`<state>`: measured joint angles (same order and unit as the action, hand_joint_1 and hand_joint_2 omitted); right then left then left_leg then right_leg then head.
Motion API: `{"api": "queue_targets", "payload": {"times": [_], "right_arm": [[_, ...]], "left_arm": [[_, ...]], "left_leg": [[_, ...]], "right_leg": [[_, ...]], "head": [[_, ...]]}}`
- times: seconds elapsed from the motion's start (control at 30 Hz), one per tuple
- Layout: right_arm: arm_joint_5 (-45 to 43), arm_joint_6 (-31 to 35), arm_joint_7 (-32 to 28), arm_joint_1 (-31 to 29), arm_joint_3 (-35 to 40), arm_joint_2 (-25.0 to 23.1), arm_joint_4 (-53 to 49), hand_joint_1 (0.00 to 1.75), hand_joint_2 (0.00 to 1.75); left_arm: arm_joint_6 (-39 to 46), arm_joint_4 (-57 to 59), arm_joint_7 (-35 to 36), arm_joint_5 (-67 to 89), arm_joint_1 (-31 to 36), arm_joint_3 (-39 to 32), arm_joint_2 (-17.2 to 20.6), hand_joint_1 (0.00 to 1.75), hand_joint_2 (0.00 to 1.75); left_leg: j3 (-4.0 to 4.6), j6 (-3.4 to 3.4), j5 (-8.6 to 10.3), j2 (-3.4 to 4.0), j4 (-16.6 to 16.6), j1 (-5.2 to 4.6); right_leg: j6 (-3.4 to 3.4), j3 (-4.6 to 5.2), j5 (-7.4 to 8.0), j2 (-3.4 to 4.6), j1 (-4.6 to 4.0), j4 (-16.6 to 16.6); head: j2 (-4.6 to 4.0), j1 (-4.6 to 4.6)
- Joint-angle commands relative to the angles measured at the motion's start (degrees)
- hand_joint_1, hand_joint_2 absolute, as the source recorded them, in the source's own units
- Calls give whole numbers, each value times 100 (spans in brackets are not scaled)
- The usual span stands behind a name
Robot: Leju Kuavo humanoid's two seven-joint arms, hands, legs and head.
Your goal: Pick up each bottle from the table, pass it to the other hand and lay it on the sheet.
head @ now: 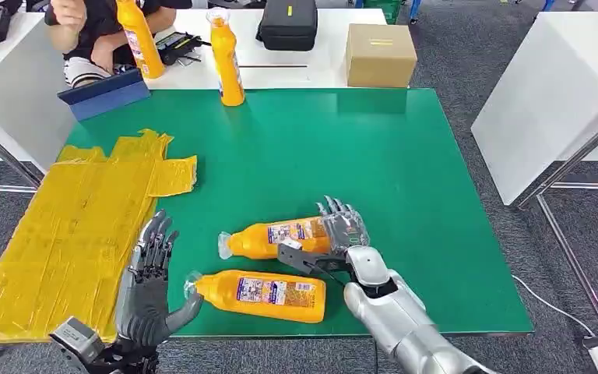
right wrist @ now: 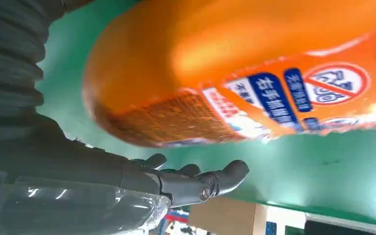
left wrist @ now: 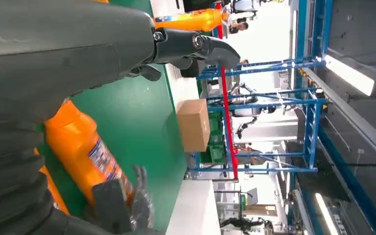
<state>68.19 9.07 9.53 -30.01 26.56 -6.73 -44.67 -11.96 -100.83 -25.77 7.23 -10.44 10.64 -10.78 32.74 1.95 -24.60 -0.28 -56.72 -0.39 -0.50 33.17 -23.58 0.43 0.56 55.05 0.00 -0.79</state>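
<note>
Nearest the camera, the left hand point(head: 149, 290) hovers at the front edge of the green mat point(head: 405, 179), its fingers spread and upright, its thumb out toward a lying bottle and holding nothing. Just beside that thumb lies the near bottle point(head: 261, 295), on its side on the mat, cap end pointing toward the left hand; the left wrist view shows its orange body point(left wrist: 81, 149) close by the hand's cover.

Slightly farther in, the right hand point(head: 335, 238) rests at the base end of a second lying bottle point(head: 276, 238), fingers spread over the top of it and thumb reaching under its side. Whether the fingers truly clasp it I cannot tell. From the right wrist, this bottle's orange base and label point(right wrist: 235, 78) sit close above the thumb, over the green mat.

Left of both bottles, a yellow sheet point(head: 78, 226) covers the mat's left side and hangs past its edge.

Farther back, an upright orange bottle point(head: 226, 58) stands at the mat's far edge. Beyond it, on a white table point(head: 311, 74), sit a cardboard box point(head: 380, 54) and a black case point(head: 288, 23). A person point(head: 86, 31) at the far left is near another upright bottle point(head: 140, 37), beside a blue holder point(head: 103, 93).
</note>
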Motion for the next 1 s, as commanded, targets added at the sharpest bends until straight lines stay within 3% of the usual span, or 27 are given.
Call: {"api": "queue_targets", "payload": {"times": [0.03,0.6,0.83,1.0], "right_arm": [[-178,-279,-237,-954,-169,-129,1403,0,175],[132,-596,-499,-1416,354,-158,1976,0,175],[758,-560,-1072,-1566,1223,-228,2157,0,175],[933,-441,-1098,-1568,1476,-260,2149,0,175]], "left_arm": [[-35,536,-24,7,332,43,105,0,175],[-44,744,-105,-14,472,86,107,0,175],[-48,722,-155,-39,477,50,124,0,175],[-31,694,-188,-49,414,25,141,0,175]], "left_leg": [[-15,-18,-4,2,4,-2],[-9,-13,-2,2,2,-1],[-14,-15,-6,8,1,1],[-11,-11,-2,7,5,2]], "right_leg": [[5,-13,-6,-4,3,0],[4,-8,-3,-3,2,0],[5,-13,-6,2,1,1],[4,-12,-3,3,0,-2]], "head": [[0,0],[0,2],[0,0],[0,0]]}}
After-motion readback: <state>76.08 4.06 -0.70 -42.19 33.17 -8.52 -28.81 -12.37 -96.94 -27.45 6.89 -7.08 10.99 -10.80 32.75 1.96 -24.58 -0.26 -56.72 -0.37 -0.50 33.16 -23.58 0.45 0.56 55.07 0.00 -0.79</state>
